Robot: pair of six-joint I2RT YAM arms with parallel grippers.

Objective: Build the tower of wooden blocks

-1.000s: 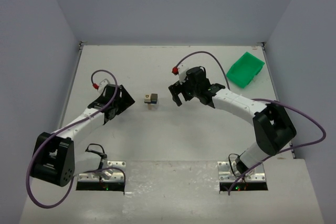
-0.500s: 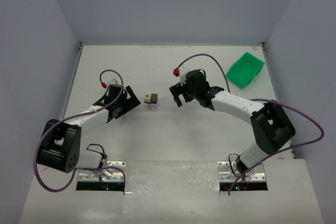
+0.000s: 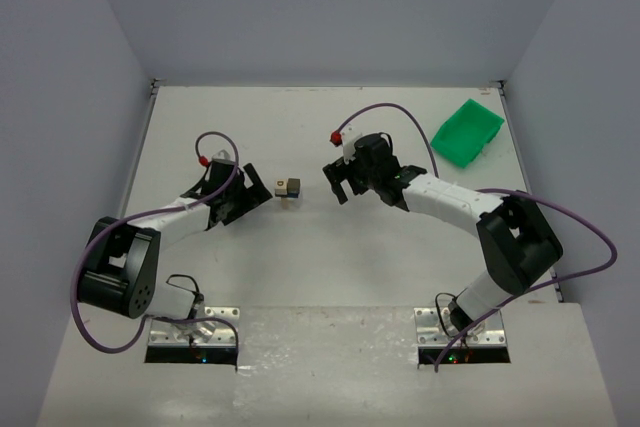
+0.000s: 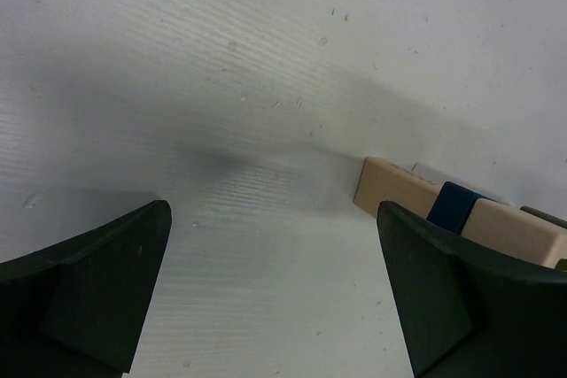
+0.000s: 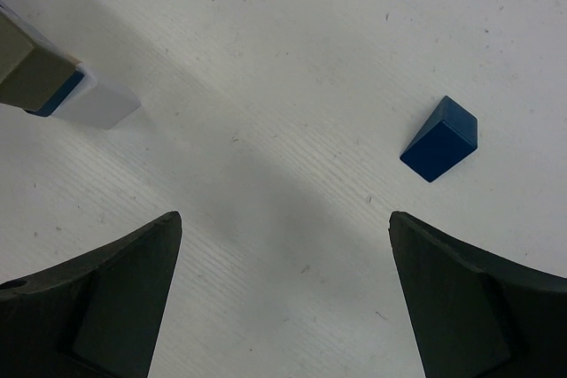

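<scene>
White table under pale grey-blue walls, and here's the picture from the near edge outward: both arm bases are bolted side by side at the front, and the arms bow out wide before curling in toward the middle. The left gripper is low over the table with its jaws spread wide, nothing between them. The left wrist view shows only bare table in the gap. Just ahead of it stands the wood block tower, a tiny stack of tan wood with dark blue in it, sitting on the table between the two grippers and touching neither. On the other side the right gripper faces it, jaws likewise wide apart and holding nothing. Its wrist view shows a lone blue wedge block lying on the table, apart from the tower. Farther back, near the far right corner, a green plastic bin rests on the table.
</scene>
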